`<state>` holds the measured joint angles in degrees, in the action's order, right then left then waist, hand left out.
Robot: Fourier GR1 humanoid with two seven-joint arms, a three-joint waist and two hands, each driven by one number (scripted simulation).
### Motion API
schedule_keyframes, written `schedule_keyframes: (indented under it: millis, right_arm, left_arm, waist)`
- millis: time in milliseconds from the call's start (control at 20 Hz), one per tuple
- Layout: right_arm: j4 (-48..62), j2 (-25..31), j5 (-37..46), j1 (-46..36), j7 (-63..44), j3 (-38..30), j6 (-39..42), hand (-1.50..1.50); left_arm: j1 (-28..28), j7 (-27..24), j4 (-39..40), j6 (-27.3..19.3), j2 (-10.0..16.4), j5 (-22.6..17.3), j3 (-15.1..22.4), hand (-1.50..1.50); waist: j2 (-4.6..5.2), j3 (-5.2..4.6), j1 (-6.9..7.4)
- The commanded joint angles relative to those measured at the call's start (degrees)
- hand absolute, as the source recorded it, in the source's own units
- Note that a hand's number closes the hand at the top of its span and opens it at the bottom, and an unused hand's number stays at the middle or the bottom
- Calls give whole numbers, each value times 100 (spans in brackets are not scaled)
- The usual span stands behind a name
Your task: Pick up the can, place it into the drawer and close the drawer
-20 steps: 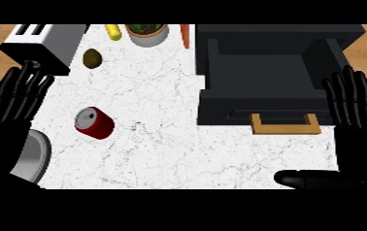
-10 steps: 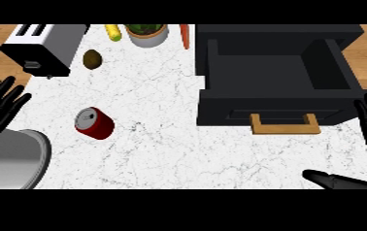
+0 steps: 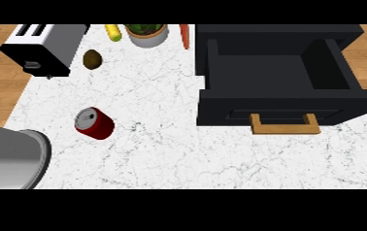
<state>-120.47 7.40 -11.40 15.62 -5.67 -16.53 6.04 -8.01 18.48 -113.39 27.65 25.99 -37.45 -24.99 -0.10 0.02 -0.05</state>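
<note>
Head view showed a red can [image 3: 94,123] on the left part of the white marble counter [image 3: 165,147], its silver top turned toward the upper left. Whether it stood or lay tilted could not be told. It was well apart from the black drawer [image 3: 276,74], which was pulled open at the right, and only bare marble lay between them. The drawer's wooden handle [image 3: 284,124] faced the near edge.

Along the far side stood a silver toaster [image 3: 44,48] at the left corner. A small brown fruit [image 3: 91,59] lay just beside it. Farther right along that side were a yellow cob [image 3: 113,32], a grey pot [image 3: 147,34] of greens, and an orange carrot [image 3: 185,36] next to the drawer's cabinet.

A round grey metal object stood at the lower left corner, near the can but not touching it. Neither hand showed, so their fingers could not be judged. Brown wood [image 3: 10,89] bordered the marble at the left and right edges.
</note>
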Motion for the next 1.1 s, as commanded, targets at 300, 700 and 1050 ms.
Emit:
schedule_keyframes:
  millis: [300, 700, 1050]
  right_arm:
    - [-362, -199, -468, 1040, 451, -400, 827, -150]
    - [-63, -90, -919, 969, 504, -987, 1187, -150]
    - [-284, -135, -1072, 1055, 329, -1312, 1452, -150]
  left_arm:
    - [274, 1051, 349, -381, 233, -1388, -451, -150]
    - [770, 1239, 1059, -458, 4, -1105, -64, -150]
    - [977, 1196, 896, -855, -584, -416, 411, -150]
  waist:
    - [-5, 2, -38]
    - [7, -1, -70]
    - [4, -1, -45]
